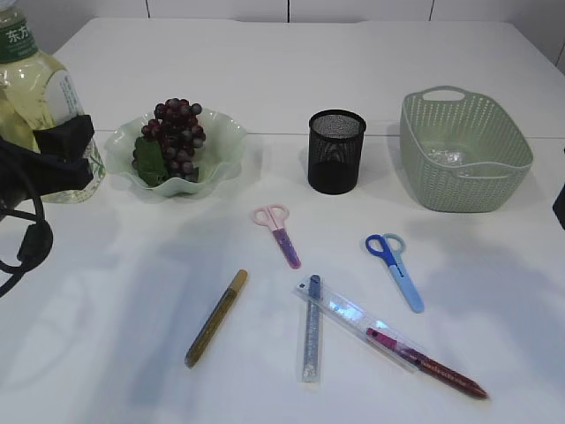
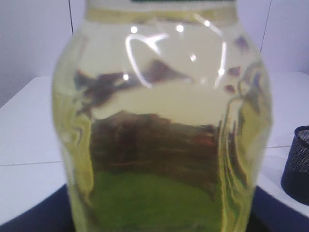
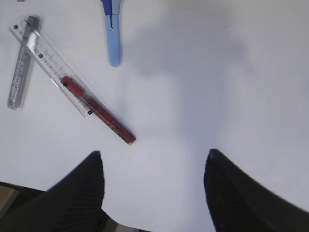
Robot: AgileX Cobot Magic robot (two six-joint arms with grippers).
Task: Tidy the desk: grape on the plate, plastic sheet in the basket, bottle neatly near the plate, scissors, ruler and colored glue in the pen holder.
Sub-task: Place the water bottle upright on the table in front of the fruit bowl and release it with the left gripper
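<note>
White worktop [image 1: 371, 53], white wall behind. Left hand [image 1: 62, 150] at the far left edge is clamped on the bottle [image 1: 40, 97], just beside the plate [image 1: 225, 146]; left wrist view is filled by the bottle's yellowish liquid, so the fingers are hidden there. Grape [image 1: 175, 132] sits on the plate. Pen holder [image 1: 335, 152] stands upright mid-worktop, basket [image 1: 463, 150] to its right with something clear inside, probably the plastic sheet [image 1: 450, 157]. Pink scissors [image 1: 278, 232], blue scissors [image 1: 395, 269], ruler [image 1: 357, 320] and three glue pens lie flat in front: gold [image 1: 216, 318], silver [image 1: 312, 329], red [image 1: 424, 360]. Ruler overlaps silver and red. Right hand [image 3: 154, 164] spread wide over bare worktop, gripping nothing.
</note>
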